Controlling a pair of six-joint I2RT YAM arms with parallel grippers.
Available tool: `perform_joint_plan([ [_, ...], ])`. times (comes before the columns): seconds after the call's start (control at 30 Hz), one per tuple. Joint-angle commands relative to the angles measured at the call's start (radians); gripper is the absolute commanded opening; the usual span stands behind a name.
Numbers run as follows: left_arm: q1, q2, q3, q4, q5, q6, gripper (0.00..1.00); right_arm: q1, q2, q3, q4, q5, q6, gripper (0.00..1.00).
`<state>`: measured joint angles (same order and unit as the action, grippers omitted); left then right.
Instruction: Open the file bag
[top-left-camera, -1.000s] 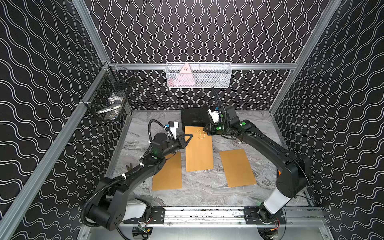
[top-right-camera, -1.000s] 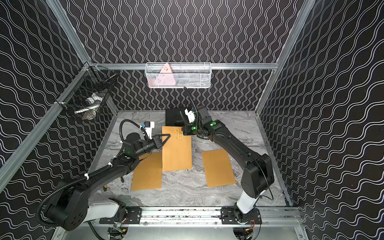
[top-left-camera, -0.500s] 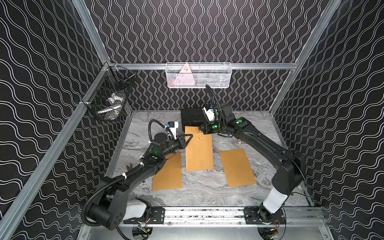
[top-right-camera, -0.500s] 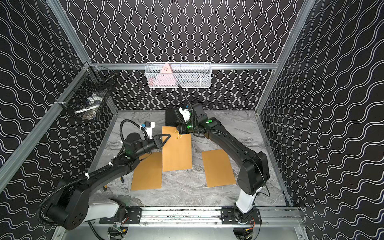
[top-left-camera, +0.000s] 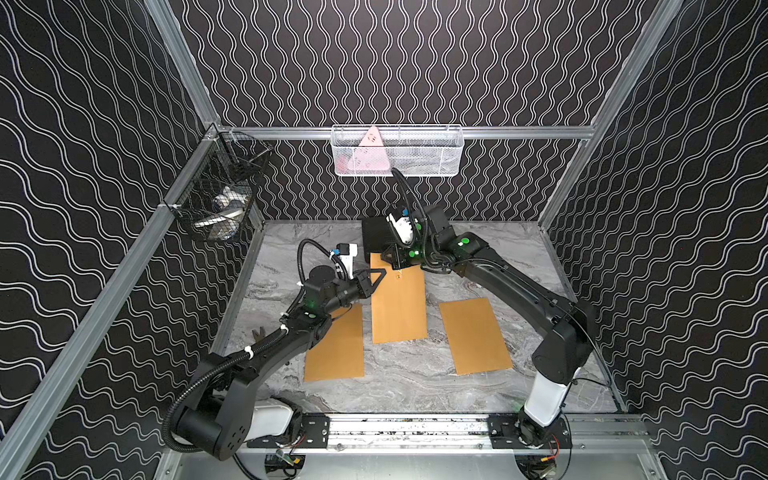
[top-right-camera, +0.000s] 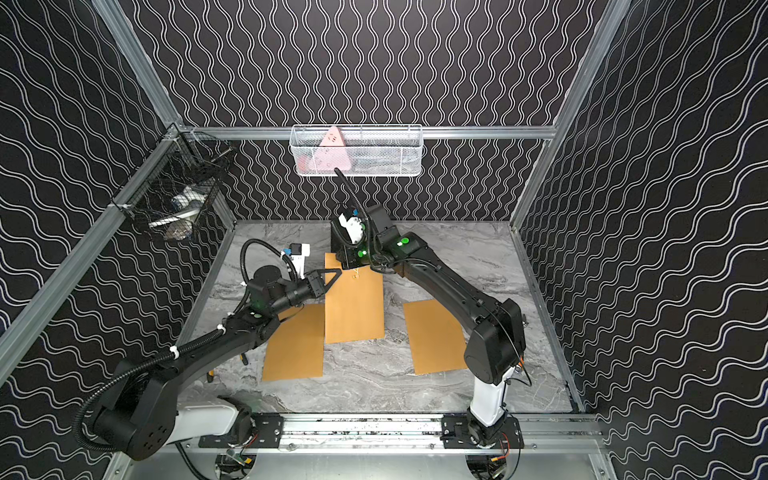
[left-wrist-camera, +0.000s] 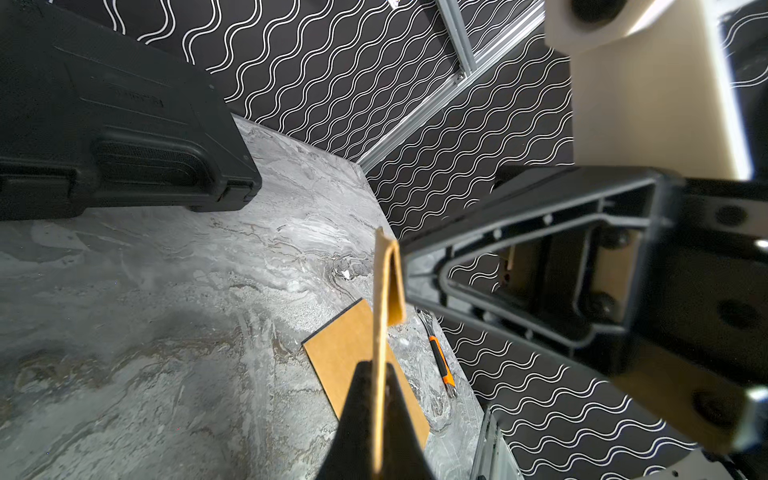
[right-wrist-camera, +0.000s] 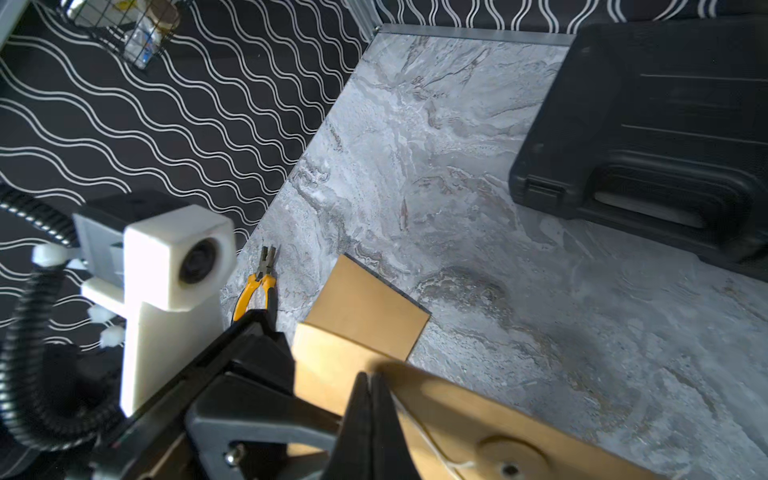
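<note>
While inside white basket (top-left-camera: 432, 157), pink triangle (top-left-camera: 371, 150).

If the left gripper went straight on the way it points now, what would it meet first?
Probably the right gripper. The left gripper, shut on the edge of the middle file bag, points toward it from close by. Depth is unclear; it might pass just beside.

Brown file bag (top-left-camera: 399, 307), lengthwise mid-table (top-left-camera: 490, 257), far end raised; flap (left-wrist-camera: 394, 286) folded over, string button (right-wrist-camera: 510, 462) showing.

Left pincer (top-left-camera: 382, 271); right pincer (top-left-camera: 387, 259); both closed
</note>
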<state>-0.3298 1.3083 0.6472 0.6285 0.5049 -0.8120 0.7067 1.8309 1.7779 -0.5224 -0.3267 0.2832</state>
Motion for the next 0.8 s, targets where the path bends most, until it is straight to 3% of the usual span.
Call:
perform_joint_plan([
  [0.0, -0.001, -0.001, 0.008, 0.030, 0.007, -0.003, 0.00, 0.015, 0.014, 0.028, -0.010, -0.017, -0.018, 0.00],
  [0.37, -0.001, 0.000, 0.006, 0.032, -0.005, -0.003, 0.00, 0.060, 0.000, 0.019, 0.007, -0.008, -0.010, 0.00],
  [0.77, -0.001, 0.012, 0.015, 0.037, -0.029, -0.007, 0.00, 0.063, -0.132, -0.136, 0.064, 0.046, 0.024, 0.00],
])
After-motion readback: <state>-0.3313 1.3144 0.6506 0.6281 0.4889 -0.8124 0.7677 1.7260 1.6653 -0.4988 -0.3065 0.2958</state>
